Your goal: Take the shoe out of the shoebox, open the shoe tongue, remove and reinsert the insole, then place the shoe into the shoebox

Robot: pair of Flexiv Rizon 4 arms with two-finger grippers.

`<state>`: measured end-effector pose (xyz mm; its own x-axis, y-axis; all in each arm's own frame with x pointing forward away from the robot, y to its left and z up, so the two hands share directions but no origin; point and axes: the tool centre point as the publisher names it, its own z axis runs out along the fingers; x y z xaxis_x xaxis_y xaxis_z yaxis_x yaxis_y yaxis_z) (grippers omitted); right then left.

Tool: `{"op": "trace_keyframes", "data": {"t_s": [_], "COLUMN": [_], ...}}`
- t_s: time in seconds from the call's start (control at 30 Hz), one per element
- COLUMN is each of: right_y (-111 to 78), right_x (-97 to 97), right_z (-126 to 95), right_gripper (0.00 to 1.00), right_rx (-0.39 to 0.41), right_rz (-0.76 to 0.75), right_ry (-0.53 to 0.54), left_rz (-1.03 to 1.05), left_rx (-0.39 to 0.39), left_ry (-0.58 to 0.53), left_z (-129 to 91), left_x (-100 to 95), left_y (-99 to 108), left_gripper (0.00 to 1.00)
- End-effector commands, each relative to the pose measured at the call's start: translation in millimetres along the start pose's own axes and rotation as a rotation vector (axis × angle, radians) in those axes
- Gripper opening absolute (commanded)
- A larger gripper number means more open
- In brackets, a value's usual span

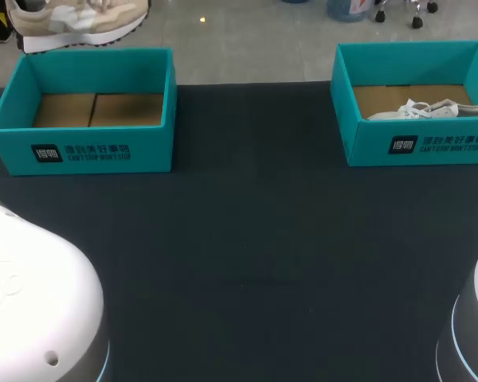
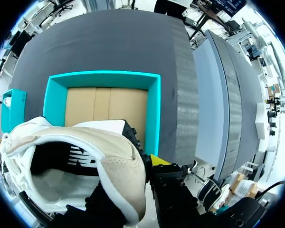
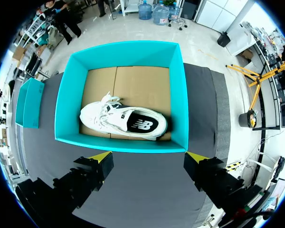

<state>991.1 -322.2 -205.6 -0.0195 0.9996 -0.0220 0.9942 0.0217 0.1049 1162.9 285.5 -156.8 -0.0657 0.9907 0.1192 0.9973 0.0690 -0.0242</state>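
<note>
Grips beige sneaker (image 2: 114,156) by collar w/ L tool (image 2: 133,185) above teal shoebox (image 2: 104,78). Holds R tool (image 3: 149,159) open. Clear its wall, land flat on tabletop (image 1: 247,239).

We see two open teal cardboard shoeboxes with brown floors, well apart on the counter. The left shoebox (image 1: 80,151) (image 2: 153,114) is empty. A beige suede-and-mesh sneaker (image 1: 72,20) (image 2: 118,156) hangs in the air above that box's far side, its opening gaping and showing a pale lining. In the right shoebox (image 1: 366,147) (image 3: 178,95) a white lace-up sneaker (image 1: 430,110) (image 3: 123,121) sits upright near the front wall, toe toward the other box.
</note>
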Motion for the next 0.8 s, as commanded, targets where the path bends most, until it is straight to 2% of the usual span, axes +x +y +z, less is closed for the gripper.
{"op": "trace_keyframes", "data": {"t_s": [0.03,0.2,0.47,0.8], "right_y": [0.9,0.9,0.9,0.9], "right_x": [-0.2,-0.2,-0.2,-0.2], "right_z": [0,0,0,0], "right_gripper": [1.0,1.0,1.0,1.0], "right_rx": [0.002,0.002,0.002,0.002], "right_rz": [0.0,0.0,0.0,0.0], "right_ry": [-0.001,-0.001,-0.001,-0.001], "left_rz": [-0.008,-0.011,0.022,0.003], "left_rx": [-0.059,-0.051,-0.043,-0.083], "left_ry": [0.013,0.028,0.059,0.073], "left_z": [-13,-19,-18,-15], "left_x": [-10.0,-24.0,-61.0,-98.0], "left_y": [-34,-55,-82,-111], "left_gripper": [0.0,0.0,0.0,0.0]}}
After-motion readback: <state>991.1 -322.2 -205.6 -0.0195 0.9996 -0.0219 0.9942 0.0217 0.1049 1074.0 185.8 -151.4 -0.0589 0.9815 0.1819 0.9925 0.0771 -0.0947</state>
